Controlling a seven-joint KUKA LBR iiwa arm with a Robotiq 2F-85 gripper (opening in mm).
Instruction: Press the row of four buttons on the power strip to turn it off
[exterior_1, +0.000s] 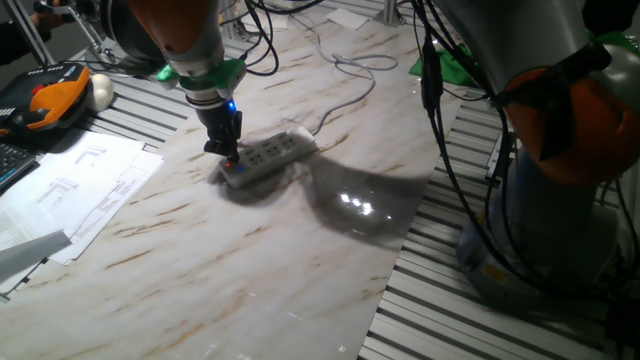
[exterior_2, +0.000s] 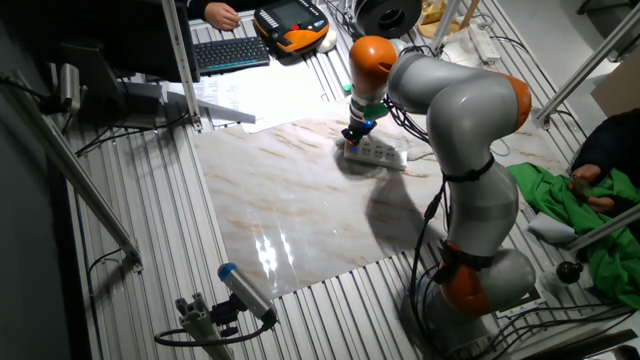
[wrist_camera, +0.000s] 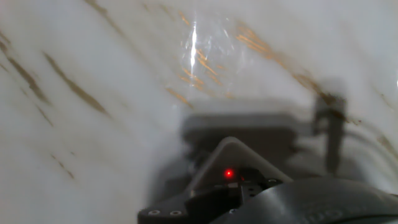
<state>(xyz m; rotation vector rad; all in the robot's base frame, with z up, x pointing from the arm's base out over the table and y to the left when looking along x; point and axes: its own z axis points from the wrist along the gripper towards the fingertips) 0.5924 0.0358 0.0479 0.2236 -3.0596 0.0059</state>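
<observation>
The white power strip (exterior_1: 272, 152) lies on the marble table (exterior_1: 250, 260), its pale cable (exterior_1: 345, 98) running off the far end. My gripper (exterior_1: 229, 157) points straight down onto the strip's near end, its dark tip touching the top face beside a reddish button (exterior_1: 234, 168). The other buttons are too small to pick out. From the other fixed view the gripper (exterior_2: 354, 139) stands over the left end of the power strip (exterior_2: 380, 153). In the hand view the strip (wrist_camera: 242, 130) is a grey blur. No view shows a gap between the fingertips.
Paper sheets (exterior_1: 75, 190) and an orange-black pendant (exterior_1: 45, 100) lie left of the marble. A keyboard (exterior_2: 230, 52) sits at the far side. The arm's base (exterior_2: 480, 280) stands at the table's edge, on slatted metal (exterior_1: 450, 300). Green cloth (exterior_2: 560, 200) lies beyond it.
</observation>
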